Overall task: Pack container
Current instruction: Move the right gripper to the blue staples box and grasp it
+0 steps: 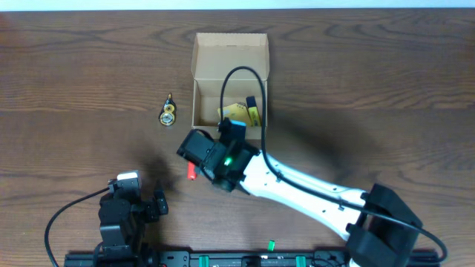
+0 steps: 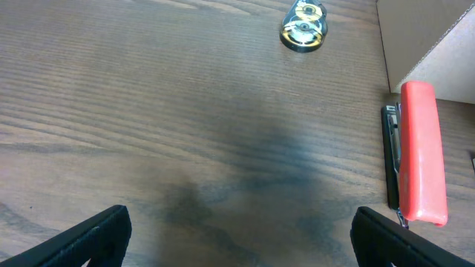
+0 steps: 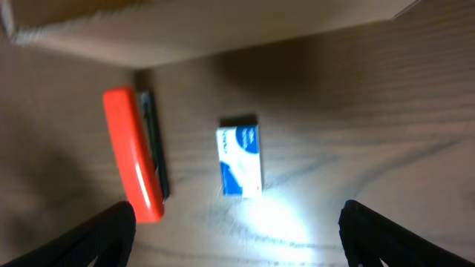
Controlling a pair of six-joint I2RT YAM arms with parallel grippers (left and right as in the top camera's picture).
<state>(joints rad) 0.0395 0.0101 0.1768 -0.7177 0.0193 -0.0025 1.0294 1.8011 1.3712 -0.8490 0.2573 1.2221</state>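
Observation:
The container (image 1: 230,55), a tan cardboard box with its flap open at the back, holds a yellow item (image 1: 250,112). My right gripper (image 1: 226,144) hovers just in front of its near wall, open and empty. In the right wrist view that gripper (image 3: 241,237) stands over a small blue-and-white box (image 3: 240,159) on the table, with a red stapler (image 3: 133,152) to its left and the container wall (image 3: 223,33) beyond. My left gripper (image 1: 152,202) rests open at the front left; its wrist view has this gripper (image 2: 241,237) over bare wood.
A small gold round object (image 1: 169,113) lies left of the container and also shows as the gold object (image 2: 303,30) ahead of the left gripper. The red stapler (image 2: 423,152) lies to that gripper's right. A black cable (image 1: 241,78) arcs over the container.

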